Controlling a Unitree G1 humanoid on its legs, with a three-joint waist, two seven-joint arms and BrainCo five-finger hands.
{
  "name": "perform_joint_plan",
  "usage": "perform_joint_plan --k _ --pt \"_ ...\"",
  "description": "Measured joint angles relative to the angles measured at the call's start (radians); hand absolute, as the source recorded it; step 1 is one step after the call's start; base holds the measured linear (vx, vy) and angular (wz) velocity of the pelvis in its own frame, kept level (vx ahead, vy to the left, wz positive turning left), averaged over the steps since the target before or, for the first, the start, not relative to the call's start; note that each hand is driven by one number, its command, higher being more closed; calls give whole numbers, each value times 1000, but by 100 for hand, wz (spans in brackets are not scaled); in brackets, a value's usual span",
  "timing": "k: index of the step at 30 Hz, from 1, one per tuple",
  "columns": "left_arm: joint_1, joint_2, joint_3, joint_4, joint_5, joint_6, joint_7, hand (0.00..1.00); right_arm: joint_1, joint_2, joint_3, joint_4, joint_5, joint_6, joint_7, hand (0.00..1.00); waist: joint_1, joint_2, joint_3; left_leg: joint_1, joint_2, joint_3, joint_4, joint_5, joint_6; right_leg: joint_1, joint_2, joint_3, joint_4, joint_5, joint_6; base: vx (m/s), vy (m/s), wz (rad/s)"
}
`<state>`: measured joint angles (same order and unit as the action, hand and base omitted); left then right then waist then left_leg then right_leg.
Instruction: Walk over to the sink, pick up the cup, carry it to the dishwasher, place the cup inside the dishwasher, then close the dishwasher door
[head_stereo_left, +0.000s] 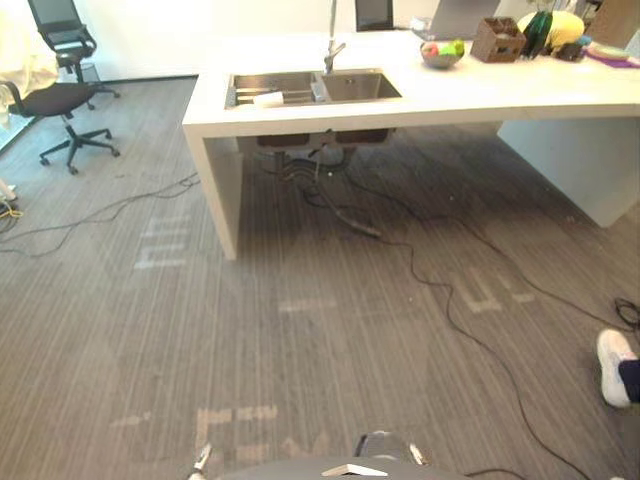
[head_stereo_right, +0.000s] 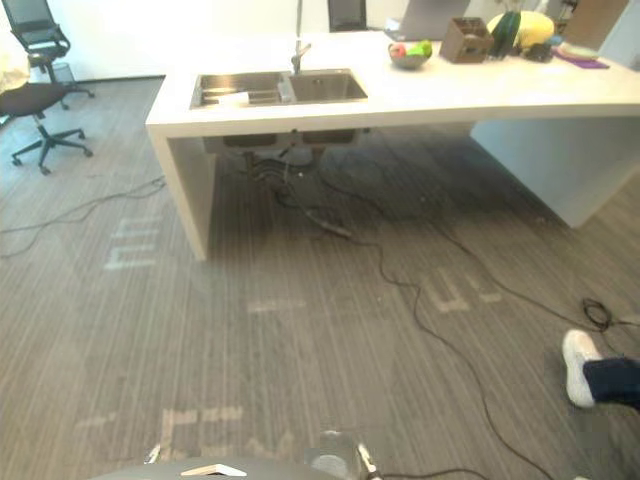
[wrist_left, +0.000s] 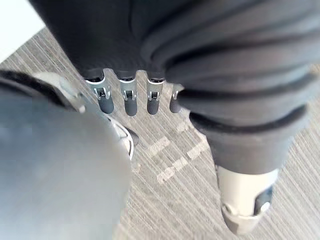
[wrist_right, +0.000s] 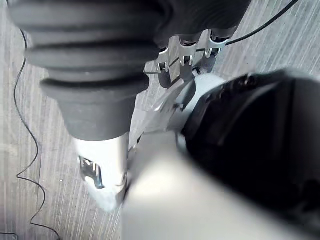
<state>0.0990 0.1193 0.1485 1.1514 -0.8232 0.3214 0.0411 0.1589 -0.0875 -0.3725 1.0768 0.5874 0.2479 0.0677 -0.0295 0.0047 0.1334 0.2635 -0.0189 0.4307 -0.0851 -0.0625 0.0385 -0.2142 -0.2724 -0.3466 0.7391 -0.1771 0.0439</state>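
I walk forward keeping the sink (head_stereo_left: 360, 88) centred, with left hand (wrist_left: 129, 102) and right hand (wrist_right: 102, 160) hanging slack, fingers apart, empty.

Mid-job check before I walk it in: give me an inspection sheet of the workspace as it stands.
Surface: white counter with a two-basin sink and faucet; grey striped floor in front.
Job's things: pale object in the sink's left basin; cannot tell whether it is the cup.
Clutter: fruit bowl and brown box on the counter's right part.
Hands: left hand and right hand relaxed, holding nothing, over the floor.
Cables: black cables trail from under the sink across the floor.
Surroundings: office chair at left; a person's shoe at right.
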Motion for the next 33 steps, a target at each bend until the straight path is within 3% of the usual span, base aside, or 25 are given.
perform_joint_plan --k 2,4,6,7,8,9,10,11,12,13,14,16,18,19,20,21,23,25,27,29,30,31,32,33 --pt "-10 13 -46 -2 7 -24 -1 0 23 14 8 -1 8 -11 -13 0 -10 -6 6 17 15 -27 0 -10 -8 -7 18 -21 -133 11 9 204 -89 49" --pt "-18 20 -83 -43 38 -44 -1 0 42 30 9 -11 32 -39 -15 0 -9 -14 18 22 23 -50 0 -18 -20 -13 39 -23 -343 89 11 280 -134 48" --pt "-24 1 -95 -222 67 -71 -34 0 74 57 28 -44 57 -64 -27 0 -4 -33 47 38 32 -73 8 -38 -52 -7 55 -13 -591 209 20 312 -192 51" --pt "-35 -7 -95 -267 70 -71 -48 0 77 67 40 -47 65 -69 -30 0 -4 -54 58 37 33 -77 27 -50 -65 2 52 -11 -623 215 22 306 -266 50" --pt "-53 -15 -114 -339 74 -71 -78 0 96 91 54 -52 85 -69 -34 0 2 -100 75 46 31 -78 86 -91 -99 20 38 10 -643 227 16 328 -293 30" --pt "-66 -44 -137 -371 83 -70 -103 0 106 96 55 -78 96 -71 -34 0 3 -99 77 63 63 -74 132 -129 -121 23 42 3 -578 276 18 346 -283 13" --pt "-61 -60 -160 -385 85 -68 -117 0 115 94 55 -87 96 -78 -34 0 1 -84 75 69 84 -71 151 -148 -128 18 53 4 -544 275 17 406 -241 -8" --pt "-57 -89 -203 -418 93 -68 -141 0 122 82 55 -111 96 -83 -34 0 -8 -55 67 74 124 -70 188 -190 -147 3 76 3 -476 260 -10 426 -216 -12" --pt "-56 -105 -231 -443 99 -68 -154 0 128 75 55 -124 102 -89 -34 0 -10 -36 63 74 146 -70 210 -215 -147 -12 91 3 -426 234 -48 424 -211 -13" --pt "-55 -115 -246 -462 100 -68 -165 0 127 68 54 -127 119 -95 -35 0 -11 -20 58 74 163 -71 224 -235 -134 -33 99 2 -366 189 -61 494 -223 -7" --pt "-50 -119 -256 -483 100 -68 -177 0 126 65 54 -141 131 -97 -38 0 -14 -8 52 71 177 -72 262 -230 -128 -53 99 -4 -300 127 -64 491 -235 -7" --pt "-34 -121 -264 -512 101 -70 -177 0 118 64 51 -152 133 -95 -62 0 -14 -9 50 8 205 -83 450 -194 -118 -31 90 -10 -271 82 -61 429 -227 0" --pt "12 -123 -270 -539 101 -73 -178 0 111 41 56 -160 133 -96 -71 0 -21 27 32 -117 269 -149 749 -56 -149 47 108 -27 -314 53 -49 330 -122 6" --pt "29 -130 -276 -544 100 -87 -180 0 109 21 66 -159 131 -96 -71 0 -17 50 18 -171 304 -175 862 53 -180 86 126 -24 -352 44 -57 328 -29 -6" --pt "42 -128 -281 -551 100 -106 -181 0 103 -3 94 -159 129 -98 -72 0 -14 65 8 -227 338 -193 972 144 -185 128 146 -23 -398 41 -63 433 13 -8" --pt "39 -131 -294 -566 98 -133 -183 0 84 -25 114 -157 120 -100 -73 0 -10 83 4 -312 365 -196 1137 114 -159 182 159 -22 -440 39 -66 443 24 -1" --pt "38 -129 -308 -618 80 -170 -184 0 48 -48 130 -150 123 -98 -76 0 -4 81 7 -420 337 -205 1240 17 -125 261 157 -20 -502 39 -66 447 33 -6" --pt "41 -116 -311 -713 38 -194 -187 0 -29 -56 143 -116 126 -95 -80 0 31 72 13 -498 276 -173 1085 -69 -112 328 150 18 -567 39 -59 414 98 -60" --pt "43 -88 -331 -801 25 -197 -187 0 -74 -56 177 -120 121 -94 -74 0 44 59 21 -501 229 -129 841 -80 -105 356 128 51 -583 31 -31 274 123 -67" --pt "44 -85 -349 -914 -2 -216 -187 0 -91 -69 207 -125 112 -92 -61 0 51 55 27 -467 134 -142 419 11 -121 382 84 91 -579 1 23 398 246 -64" --pt "50 -104 -349 -970 -10 -224 -182 0 -86 -89 206 -128 112 -92 -55 0 67 98 30 -420 133 -171 179 107 -161 404 107 119 -578 -20 59 389 281 -63" --pt "51 -115 -348 -992 -19 -227 -179 0 -83 -98 206 -130 111 -91 -55 0 66 131 35 -401 162 -177 131 185 -148 425 134 125 -574 -33 82 415 304 -55" --pt "30 -113 -338 -994 -28 -229 -173 0 -82 -89 205 -125 111 -91 -57 0 61 113 51 -375 145 -146 154 268 -52 467 109 128 -571 -49 100 382 268 -28" --pt "25 -89 -322 -1016 -29 -229 -160 0 -78 -69 205 -125 115 -85 -55 0 68 68 56 -369 112 -115 167 236 -52 475 67 108 -570 -59 101 358 220 -22"
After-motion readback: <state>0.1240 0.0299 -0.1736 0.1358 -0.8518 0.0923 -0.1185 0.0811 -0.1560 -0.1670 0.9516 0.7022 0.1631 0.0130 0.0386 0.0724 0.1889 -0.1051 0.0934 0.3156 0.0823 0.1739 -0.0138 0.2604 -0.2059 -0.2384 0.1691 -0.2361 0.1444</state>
